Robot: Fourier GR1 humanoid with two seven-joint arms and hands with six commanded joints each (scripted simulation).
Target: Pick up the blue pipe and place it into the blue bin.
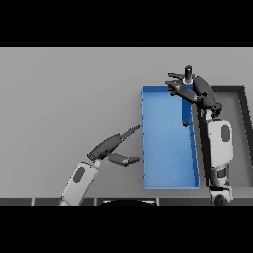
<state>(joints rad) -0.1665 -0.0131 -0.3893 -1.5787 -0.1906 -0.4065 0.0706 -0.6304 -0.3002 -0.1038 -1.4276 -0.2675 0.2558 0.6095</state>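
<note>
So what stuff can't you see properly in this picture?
- Blue pipe, head view: its upper part is covered by the right hand, so the grasp on it is unclear.
- Small dark cylinder with a pale band, head view: too small to tell what it is.
- Dark tray on the right, head view: the right arm hides much of it.
- Blue rectangular bin: its right wall is partly behind that arm.
- Left hand shows fully, fingers open.
</note>
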